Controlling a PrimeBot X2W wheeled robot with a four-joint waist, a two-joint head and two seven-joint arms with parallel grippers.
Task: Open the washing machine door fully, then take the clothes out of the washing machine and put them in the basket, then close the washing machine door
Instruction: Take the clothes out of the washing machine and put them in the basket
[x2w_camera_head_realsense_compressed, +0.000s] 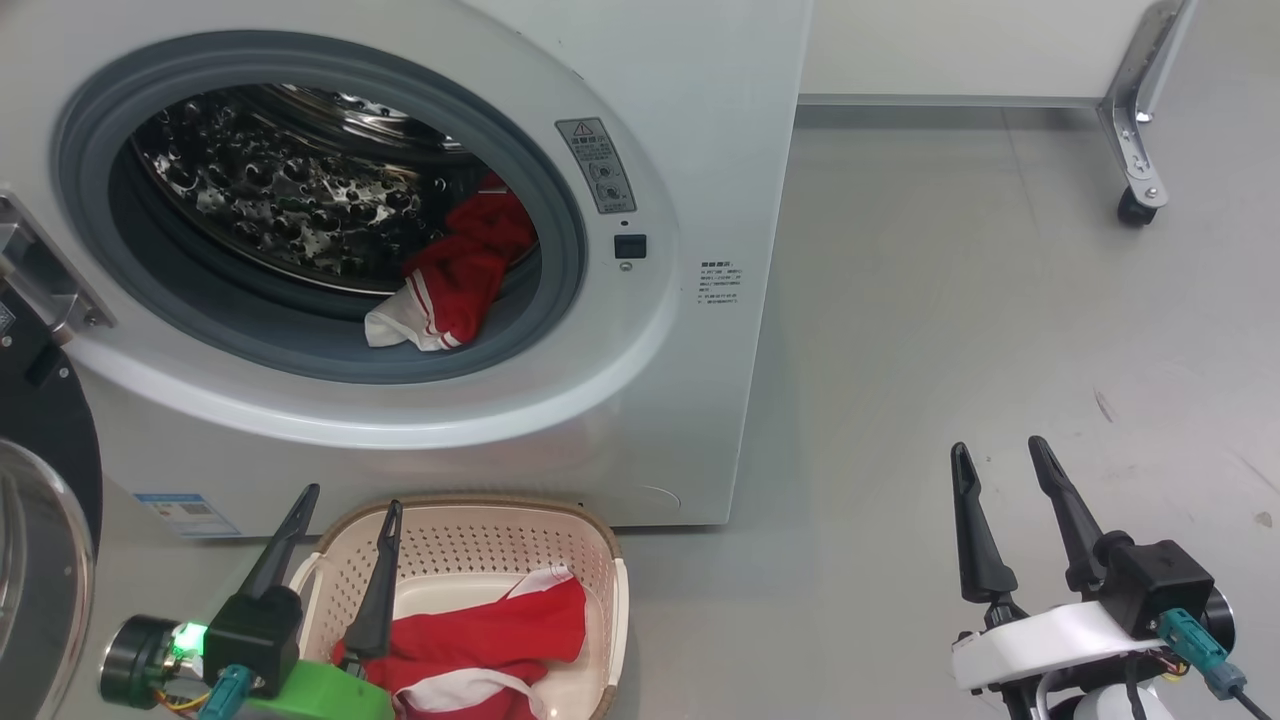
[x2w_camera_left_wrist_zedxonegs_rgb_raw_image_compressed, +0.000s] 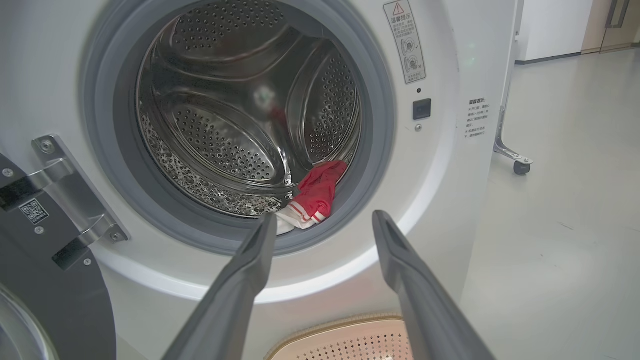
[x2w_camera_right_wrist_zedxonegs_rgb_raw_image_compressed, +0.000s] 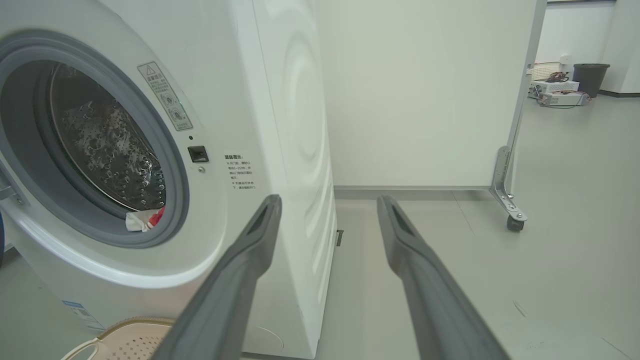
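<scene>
The white washing machine (x2w_camera_head_realsense_compressed: 690, 150) stands with its door (x2w_camera_head_realsense_compressed: 45, 520) swung open to the left, black rim and glass at the view's edge. A red and white garment (x2w_camera_head_realsense_compressed: 460, 270) lies at the lower right of the drum, draped onto the grey gasket; the same garment (x2w_camera_left_wrist_zedxonegs_rgb_raw_image_compressed: 315, 197) shows in the left wrist view, and a bit of it (x2w_camera_right_wrist_zedxonegs_rgb_raw_image_compressed: 145, 220) in the right wrist view. Another red and white garment (x2w_camera_head_realsense_compressed: 480, 640) lies in the cream basket (x2w_camera_head_realsense_compressed: 600, 560) before the machine. My left gripper (x2w_camera_head_realsense_compressed: 345, 505) hangs open over the basket's left side, empty. My right gripper (x2w_camera_head_realsense_compressed: 1000, 455) is open over bare floor, empty.
A white partition on a metal leg with a caster (x2w_camera_head_realsense_compressed: 1135, 205) stands at the back right. Grey floor (x2w_camera_head_realsense_compressed: 950, 330) stretches right of the machine. The door hinge bracket (x2w_camera_left_wrist_zedxonegs_rgb_raw_image_compressed: 75, 195) sits left of the opening. A dark bin (x2w_camera_right_wrist_zedxonegs_rgb_raw_image_compressed: 590, 77) and boxes stand far off.
</scene>
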